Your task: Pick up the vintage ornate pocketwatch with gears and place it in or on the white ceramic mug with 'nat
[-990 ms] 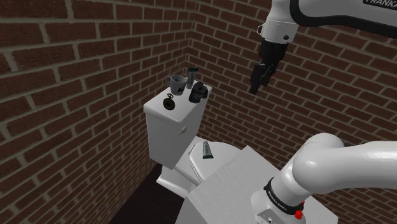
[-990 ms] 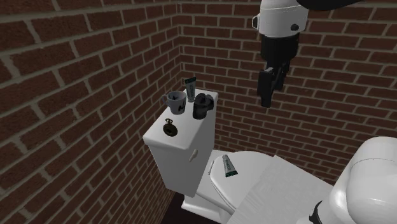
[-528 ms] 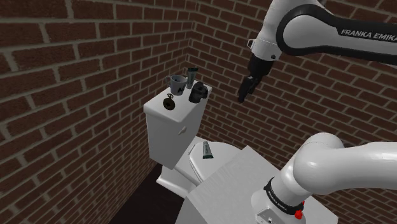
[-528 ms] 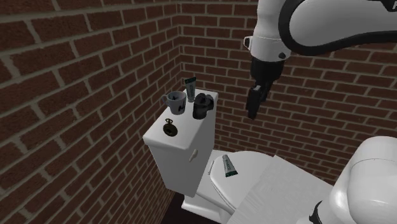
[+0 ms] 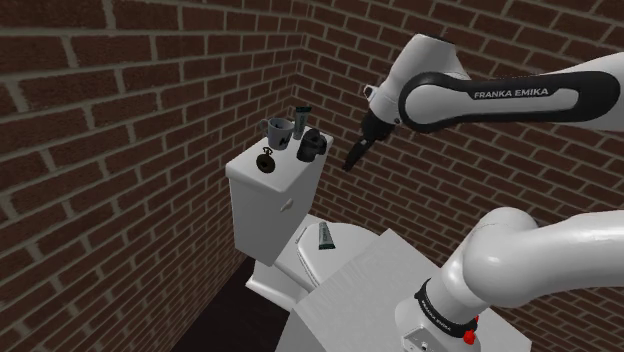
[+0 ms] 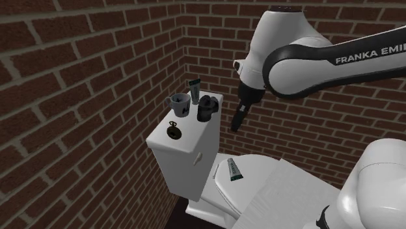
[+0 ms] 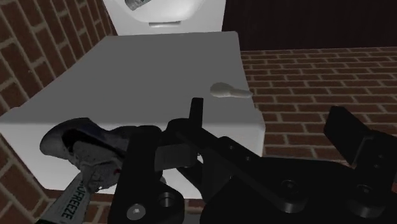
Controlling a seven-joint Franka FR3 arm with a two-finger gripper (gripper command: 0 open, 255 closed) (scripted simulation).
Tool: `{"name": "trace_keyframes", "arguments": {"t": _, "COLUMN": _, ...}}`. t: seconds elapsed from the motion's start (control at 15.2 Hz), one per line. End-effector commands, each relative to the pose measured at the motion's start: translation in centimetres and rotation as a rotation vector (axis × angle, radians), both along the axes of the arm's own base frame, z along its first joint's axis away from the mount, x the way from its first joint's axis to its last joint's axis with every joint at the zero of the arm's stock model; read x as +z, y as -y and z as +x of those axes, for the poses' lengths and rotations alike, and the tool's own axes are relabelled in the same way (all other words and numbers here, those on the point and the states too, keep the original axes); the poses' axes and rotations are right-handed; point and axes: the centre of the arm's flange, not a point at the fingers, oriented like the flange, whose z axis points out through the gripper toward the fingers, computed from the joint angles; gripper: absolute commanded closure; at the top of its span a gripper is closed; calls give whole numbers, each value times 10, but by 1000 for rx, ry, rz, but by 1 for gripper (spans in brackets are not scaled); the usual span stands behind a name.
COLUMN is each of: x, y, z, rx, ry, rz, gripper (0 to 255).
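**Tool**: black, two fingers, spread apart with nothing held. It points down and towards the shoulder view's left. It hangs in the air off the right-hand end of the toilet tank, about level with the tank lid and touching nothing.

**Arm**: white with dark joints. It reaches in from the shoulder view's right.

**Black cup**: the thing nearest the tool, standing at the right rear of the tank lid. In the wrist view the tank's edge and brick show between the spread fingers, and neither finger closes on anything.

**Tube**: upright with a dark cap, at the back of the lid, between the black cup and the mug.

**Mug**: greyish with dark markings. It stands upright at the rear of the lid, just left of the tube.

**Pocket watch**: dark and round with a small ring at its top. It stands upright on the tank lid near the front left corner, in front of the mug. It is well apart from the tool, with the black cup between the two.

**Toilet tank**: white, set in the corner of two brick walls.

**Flush lever**: pale, on the front face of the tank.

**Second tube**: lying on the closed toilet seat cover below the tank.

**Stand**: a white box at the shoulder view's lower right.
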Motion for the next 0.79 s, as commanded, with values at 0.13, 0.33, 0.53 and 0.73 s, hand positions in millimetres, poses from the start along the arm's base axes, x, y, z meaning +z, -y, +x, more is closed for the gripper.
{"name": "trace_keyframes", "arguments": {"t": 0.13, "x": -38, "y": -2, "z": 26, "rx": 70, "ry": 99, "rz": 29, "gripper": 0}}
{"name": "trace_keyframes", "arguments": {"t": 0.33, "x": -64, "y": -5, "z": 48, "rx": 123, "ry": 167, "rz": 51, "gripper": 0}}
{"name": "trace_keyframes", "arguments": {"t": 0.53, "x": -89, "y": -9, "z": 72, "rx": 175, "ry": 236, "rz": 73, "gripper": 0}}
{"name": "trace_keyframes", "arguments": {"t": 0.73, "x": -111, "y": -15, "z": 96, "rx": 227, "ry": 304, "rz": 95, "gripper": 0}}
